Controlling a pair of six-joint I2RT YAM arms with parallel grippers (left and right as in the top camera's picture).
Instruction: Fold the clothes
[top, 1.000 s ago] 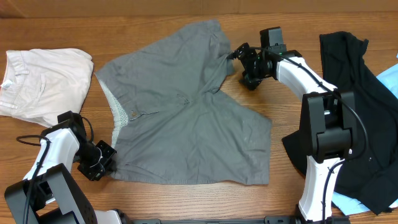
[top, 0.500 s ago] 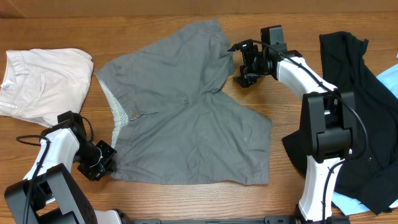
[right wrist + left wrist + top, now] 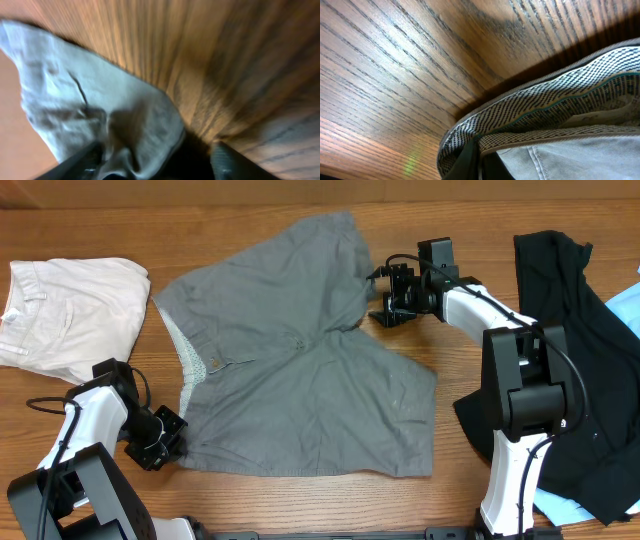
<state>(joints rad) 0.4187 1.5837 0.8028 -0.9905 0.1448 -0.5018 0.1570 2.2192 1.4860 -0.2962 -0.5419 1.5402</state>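
left side: white folded garment just beside grey shorts, barely a gap
right side: black garment blocks
far edge: bare table strip

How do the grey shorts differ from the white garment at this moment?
The grey shorts lie spread open mid-table; the white garment sits folded at the left end. The shorts cover more table than the white garment. The left gripper and right gripper are at the shorts' edges, neither at the white garment. Both rest on the table.

The wood-grain tabletop carries 1 spread pair of grey cotton shorts, a folded white garment, a crumpled black garment, and perhaps a pale-blue cloth.
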